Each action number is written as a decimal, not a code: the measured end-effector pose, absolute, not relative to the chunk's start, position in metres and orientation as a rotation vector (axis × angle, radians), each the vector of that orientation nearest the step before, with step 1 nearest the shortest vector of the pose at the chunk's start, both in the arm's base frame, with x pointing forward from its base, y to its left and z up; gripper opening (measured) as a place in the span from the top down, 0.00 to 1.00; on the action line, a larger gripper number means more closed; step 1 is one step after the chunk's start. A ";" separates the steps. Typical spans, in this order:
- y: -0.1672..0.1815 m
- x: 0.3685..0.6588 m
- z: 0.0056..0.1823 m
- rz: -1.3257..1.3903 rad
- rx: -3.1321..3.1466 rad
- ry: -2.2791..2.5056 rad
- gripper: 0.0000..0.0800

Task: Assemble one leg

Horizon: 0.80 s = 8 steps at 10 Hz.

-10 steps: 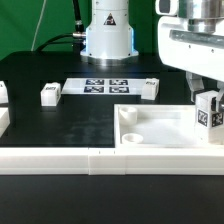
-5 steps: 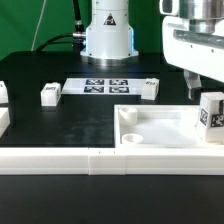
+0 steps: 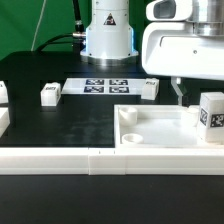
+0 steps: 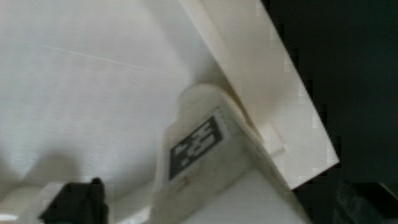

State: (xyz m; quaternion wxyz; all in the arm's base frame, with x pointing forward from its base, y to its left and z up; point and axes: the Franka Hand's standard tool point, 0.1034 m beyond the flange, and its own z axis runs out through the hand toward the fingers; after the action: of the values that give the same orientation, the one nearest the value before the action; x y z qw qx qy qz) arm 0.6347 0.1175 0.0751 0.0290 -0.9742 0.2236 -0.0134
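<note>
Green cloth backs a black desk, with the Franka arm's white base planted at the middle of the back edge. The leg, a small white block, stands upright inside the large white tray-like piece. That piece fills the desk's front corner on the exterior view's right. The leg sits at the tray's end nearest the desk's edge on that side, its black-and-white tag turned toward the camera.

The gripper hangs just beside the leg, on the exterior view's left of it and clear of it. Its claw is spread and grasps nothing. The wrist view shows the leg set close against the tray's raised wall, tag in sight. One dark fingertip hangs apart from the leg over the tray floor.

A round hole marks the tray's front corner. The marker board lies flat before the base, near the back edge. One spare block rests beside the board toward the exterior view's left. A second block sits just beside the board's other end. A white rail runs along the desk's front edge.
</note>
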 end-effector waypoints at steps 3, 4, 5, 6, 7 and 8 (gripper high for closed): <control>0.116 0.632 0.074 -0.020 -3.129 0.220 0.19; 0.115 0.633 0.075 -0.032 -3.139 0.041 0.19; 0.116 0.635 0.077 -0.056 -3.137 -0.006 0.19; 0.115 0.635 0.076 -0.053 -3.137 0.008 0.20; 0.115 0.635 0.076 -0.053 -3.137 0.007 0.20; 0.115 0.635 0.076 -0.053 -3.137 0.007 0.42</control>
State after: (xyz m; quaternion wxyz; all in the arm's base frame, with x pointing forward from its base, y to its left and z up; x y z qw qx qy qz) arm 0.6351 0.1154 0.0760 0.0019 -0.9999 0.0023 -0.0169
